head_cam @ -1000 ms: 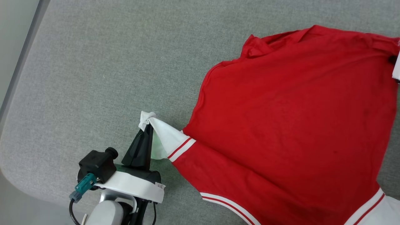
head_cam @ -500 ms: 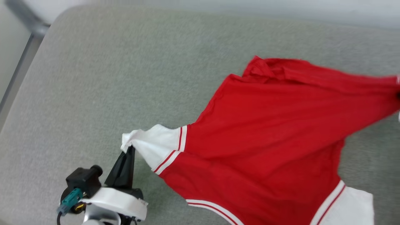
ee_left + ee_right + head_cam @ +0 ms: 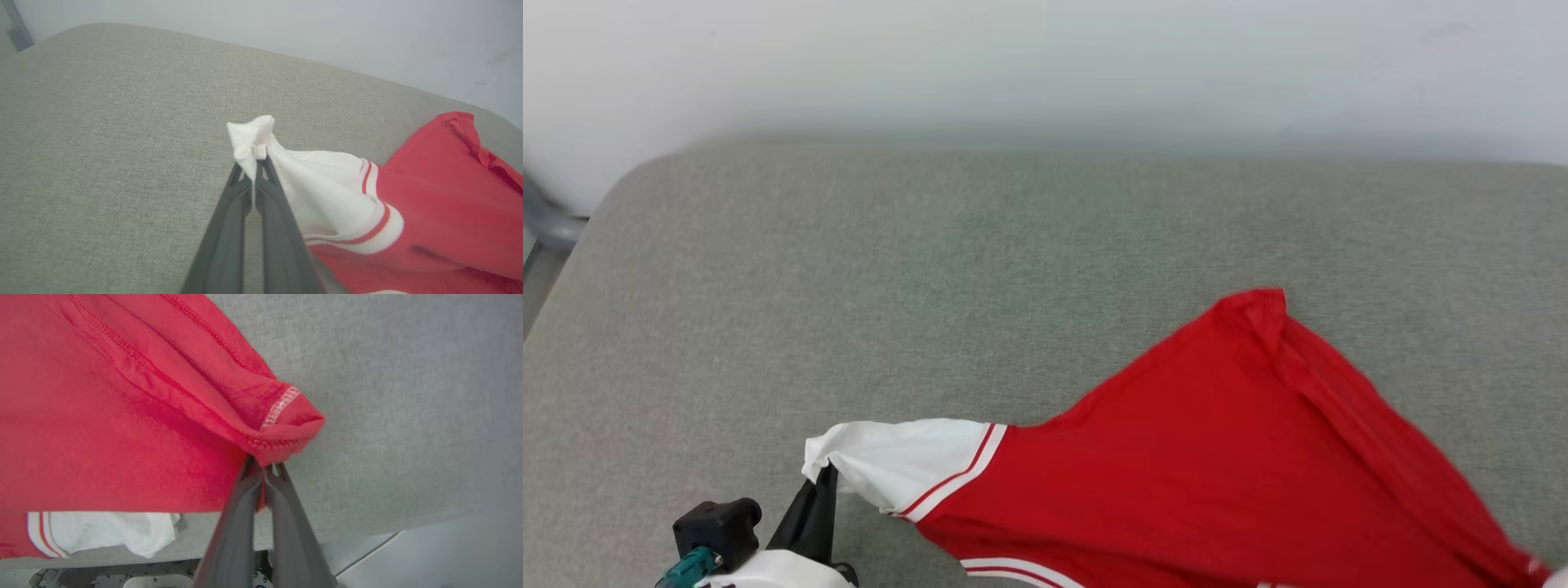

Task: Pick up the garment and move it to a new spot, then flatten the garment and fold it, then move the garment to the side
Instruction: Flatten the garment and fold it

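The garment (image 3: 1217, 457) is a red T-shirt with white, red-striped sleeves, lying mostly on the grey cushioned surface. My left gripper (image 3: 823, 478) at the lower left of the head view is shut on the tip of a white sleeve (image 3: 898, 461). In the left wrist view the left gripper (image 3: 255, 163) pinches that bunched white sleeve (image 3: 318, 183). In the right wrist view my right gripper (image 3: 265, 467) is shut on a red hem corner of the garment (image 3: 122, 416), with the other white sleeve (image 3: 110, 533) lying on the surface at the lower left. The chest lettering is hidden.
The grey cushioned surface (image 3: 849, 286) has a rounded far-left corner and ends at a pale wall (image 3: 1045, 65) behind. A grey metal rail (image 3: 547, 224) stands at the left edge. In the right wrist view the surface's near edge (image 3: 367, 535) and floor show below.
The head camera has tilted up, bringing the wall into view. The garment is pulled more taut between the two grippers, with its right side drawn down towards the frame's lower right.
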You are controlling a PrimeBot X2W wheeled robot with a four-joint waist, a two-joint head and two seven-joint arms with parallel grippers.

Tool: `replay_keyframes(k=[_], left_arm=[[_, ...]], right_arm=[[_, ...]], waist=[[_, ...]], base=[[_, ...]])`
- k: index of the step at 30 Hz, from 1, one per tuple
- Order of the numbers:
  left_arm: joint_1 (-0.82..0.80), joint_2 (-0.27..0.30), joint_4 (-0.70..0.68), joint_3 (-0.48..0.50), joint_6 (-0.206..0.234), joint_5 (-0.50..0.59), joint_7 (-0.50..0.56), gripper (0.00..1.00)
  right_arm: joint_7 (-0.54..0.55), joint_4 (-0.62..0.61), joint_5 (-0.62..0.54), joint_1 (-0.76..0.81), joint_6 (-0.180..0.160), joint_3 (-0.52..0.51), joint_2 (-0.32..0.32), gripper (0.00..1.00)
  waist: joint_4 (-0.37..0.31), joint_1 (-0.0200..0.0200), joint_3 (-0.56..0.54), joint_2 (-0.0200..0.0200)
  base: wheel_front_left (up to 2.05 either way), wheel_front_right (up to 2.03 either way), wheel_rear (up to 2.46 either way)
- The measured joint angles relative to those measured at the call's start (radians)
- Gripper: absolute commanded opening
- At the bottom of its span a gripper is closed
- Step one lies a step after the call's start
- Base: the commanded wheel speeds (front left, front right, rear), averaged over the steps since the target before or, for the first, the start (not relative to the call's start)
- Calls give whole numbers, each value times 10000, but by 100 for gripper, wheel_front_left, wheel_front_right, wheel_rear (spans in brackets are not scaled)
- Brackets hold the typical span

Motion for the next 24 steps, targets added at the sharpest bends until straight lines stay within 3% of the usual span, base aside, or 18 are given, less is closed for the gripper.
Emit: replay_keyframes(k=[5, 10, 11, 12, 16, 24], left_arm=[[148, 132, 42, 23, 21, -77, 161, 0], [206, 213, 29, 29, 50, -138, 295, 0], [215, 217, 23, 23, 67, -157, 334, 0], [216, 219, 13, 23, 79, -163, 364, 0], [220, 249, -38, 8, 90, -176, 431, 0], [124, 253, -173, -107, 117, -174, 389, 0]], right_arm=[[-98, -600, 42, 1632, 0, -445, 1018, 0], [-389, -408, 385, 2451, -2, -303, 1244, 0], [-575, -268, 646, 2488, -2, -196, 1244, 33], [-849, -167, 849, 2495, -2, -86, 1252, 100], [-2359, -25, 1093, 2379, -2, 207, 1266, 100], [-6464, -52, 1043, 896, -2, 127, 1273, 100]], waist=[[-365, -1, -356, 0], [-626, 0, -462, 0], [-667, 0, -464, 0], [-698, 0, -467, 0], [-748, 1, -482, 0], [-701, 2, -296, 0]], base=[[0, 0, 0], [0, 0, 0], [0, 0, 0], [0, 0, 0], [0, 0, 0], [0, 0, 0]])
